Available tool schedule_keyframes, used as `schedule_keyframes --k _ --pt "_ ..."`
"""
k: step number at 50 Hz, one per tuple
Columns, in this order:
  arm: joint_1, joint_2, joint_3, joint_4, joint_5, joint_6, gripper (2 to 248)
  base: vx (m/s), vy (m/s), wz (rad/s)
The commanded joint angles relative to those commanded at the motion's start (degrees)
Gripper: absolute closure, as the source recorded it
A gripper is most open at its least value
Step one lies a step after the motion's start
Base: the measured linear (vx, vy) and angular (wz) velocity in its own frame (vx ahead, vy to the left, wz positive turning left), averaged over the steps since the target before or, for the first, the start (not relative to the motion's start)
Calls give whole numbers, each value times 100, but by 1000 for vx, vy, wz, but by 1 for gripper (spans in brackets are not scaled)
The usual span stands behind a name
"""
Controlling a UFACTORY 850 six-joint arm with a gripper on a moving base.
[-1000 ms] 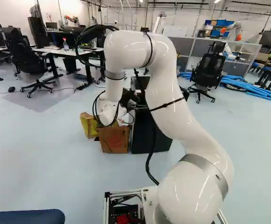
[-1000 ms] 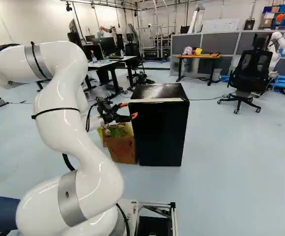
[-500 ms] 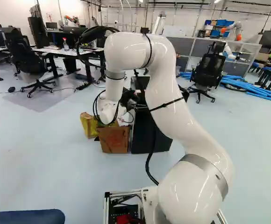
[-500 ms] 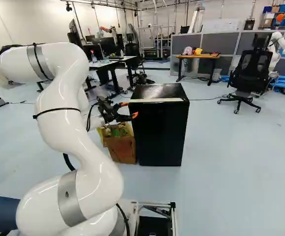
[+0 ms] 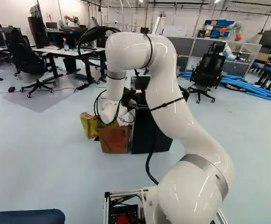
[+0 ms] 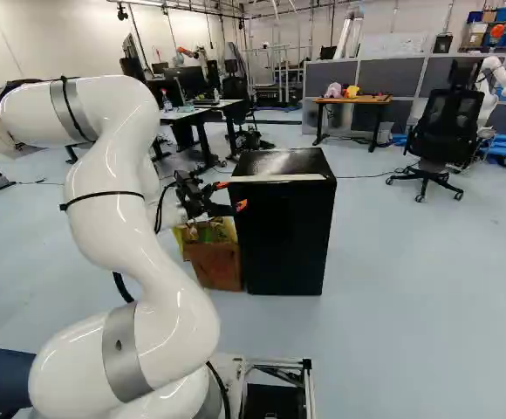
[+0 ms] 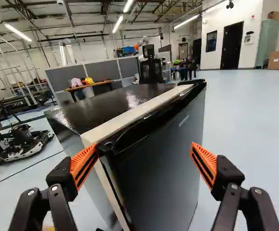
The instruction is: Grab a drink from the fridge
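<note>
Hand: gripper (image 6: 230,195) unclenched and empty, fingers spread wide at the upper front of the fridge (image 6: 281,249).
Fingers: in the wrist view, one of the orange pads (image 7: 84,166) shows at the fridge's near top corner, by the door edge; the other lies across the front of the door (image 7: 161,168). Contact with the fridge: cannot tell.
Arm: white arm (image 6: 161,262) arches up from the base and bends down, its wrist left of the fridge in the right base view, gripper turned toward it.
Fridge: black, upright on the floor (image 6: 393,288), ahead of the base. Glossy top (image 7: 106,106), pale strip (image 7: 130,115) along the top front edge. Door looks closed.
Drink: whatever the fridge holds is hidden behind the door; cannot tell where the drink is.
Box: brown cardboard box (image 6: 216,264) just beside the fridge, on its left in the right base view, green stuff (image 6: 208,232) inside. Yellow box (image 5: 88,125) beside that, on the side away from the fridge.
Table: wood-topped table (image 6: 358,99) well beyond the fridge, a pink item (image 6: 333,90) and a yellow item (image 6: 351,91) on it, grey partition (image 6: 406,85) behind.
Chair: black office chair (image 6: 447,127) beyond the fridge, to its right in the right base view. Another robot (image 6: 490,77) behind the chair.
Desk: white-topped desk (image 5: 56,51) beyond the fridge, to its left in the left base view, with a bottle (image 5: 66,45) on top.
</note>
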Motion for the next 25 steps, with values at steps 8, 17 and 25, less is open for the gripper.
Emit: schedule_keyframes --k 8,17,25 --pt "-13 0 -1 32 0 0 3 0 0 0" --pt "-13 0 1 68 0 0 3 0 0 0" --pt "0 25 51 100 0 0 3 0 0 0"
